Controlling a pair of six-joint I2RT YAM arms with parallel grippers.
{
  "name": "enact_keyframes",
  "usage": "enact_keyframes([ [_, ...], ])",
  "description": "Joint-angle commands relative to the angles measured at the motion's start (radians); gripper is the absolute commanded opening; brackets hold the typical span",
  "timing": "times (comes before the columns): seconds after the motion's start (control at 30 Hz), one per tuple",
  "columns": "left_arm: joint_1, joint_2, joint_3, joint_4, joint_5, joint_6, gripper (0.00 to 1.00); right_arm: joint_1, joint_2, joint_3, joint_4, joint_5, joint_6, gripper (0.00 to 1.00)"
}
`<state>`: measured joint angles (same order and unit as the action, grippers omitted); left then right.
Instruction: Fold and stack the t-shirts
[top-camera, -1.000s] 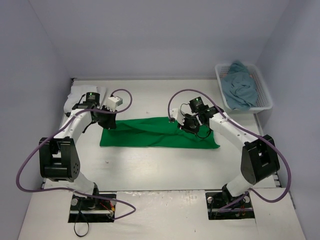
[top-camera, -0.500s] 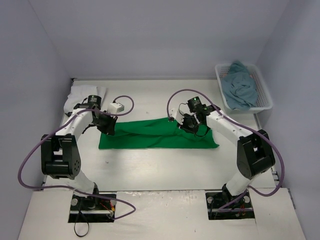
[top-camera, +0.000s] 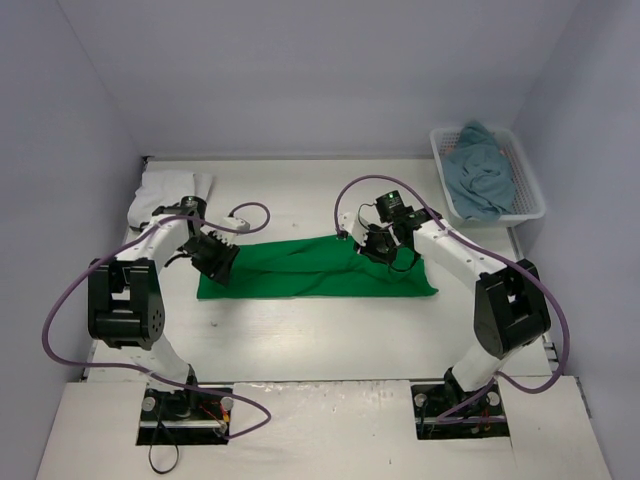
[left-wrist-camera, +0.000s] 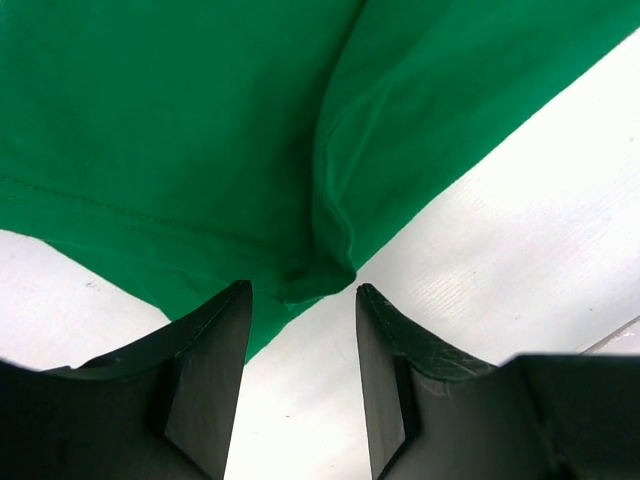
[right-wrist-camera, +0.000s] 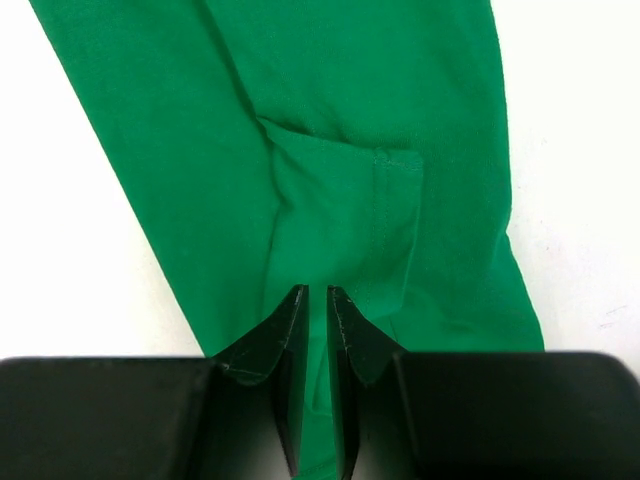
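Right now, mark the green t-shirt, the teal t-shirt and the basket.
green t-shirt (top-camera: 320, 268): top external view, middle of the flat cloth.
teal t-shirt (top-camera: 480, 178): top external view, centre of the bunched heap.
basket (top-camera: 530, 185): top external view, right lattice wall.

White arms (top-camera: 150, 243), black joints, looping purple cables (top-camera: 372, 180), black fingers (left-wrist-camera: 205, 380)

1. Noted a white plastic lattice basket (top-camera: 527, 185) at the far right corner of the desk (top-camera: 320, 320), turned slightly askew and close to the right wall.
2. Found the desk white and matte, with faint scuff lines showing in the left wrist view.
3. Saw plain pale lilac walls (top-camera: 300, 80) closing in the desk on its left, far and right sides.
4. Made out a lighter board (top-camera: 320, 420) along the near edge, joined to the desk at a straight seam.
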<state>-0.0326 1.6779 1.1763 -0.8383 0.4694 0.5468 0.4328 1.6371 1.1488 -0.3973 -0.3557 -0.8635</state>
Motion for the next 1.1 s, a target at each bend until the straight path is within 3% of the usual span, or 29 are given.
enact_keyframes([
  [0.0, -0.004, -0.029, 0.051, -0.002, -0.023, 0.01, 0.41, -0.005, -0.031, 0.017, 0.011, -0.009, 0.012, 0.1],
  [0.33, 0.0, -0.076, 0.031, 0.182, -0.106, -0.1, 0.35, -0.005, -0.037, -0.024, 0.041, -0.015, 0.015, 0.09],
  [0.53, -0.001, -0.043, 0.048, 0.278, -0.133, -0.194, 0.24, -0.011, -0.036, -0.04, 0.063, -0.025, 0.024, 0.06],
  [0.73, -0.001, 0.071, 0.149, 0.18, -0.124, -0.205, 0.23, -0.016, -0.039, -0.041, 0.069, -0.026, 0.021, 0.06],
  [1.07, -0.001, 0.101, 0.103, 0.208, -0.172, -0.194, 0.29, -0.02, -0.036, -0.064, 0.078, -0.04, 0.02, 0.06],
])
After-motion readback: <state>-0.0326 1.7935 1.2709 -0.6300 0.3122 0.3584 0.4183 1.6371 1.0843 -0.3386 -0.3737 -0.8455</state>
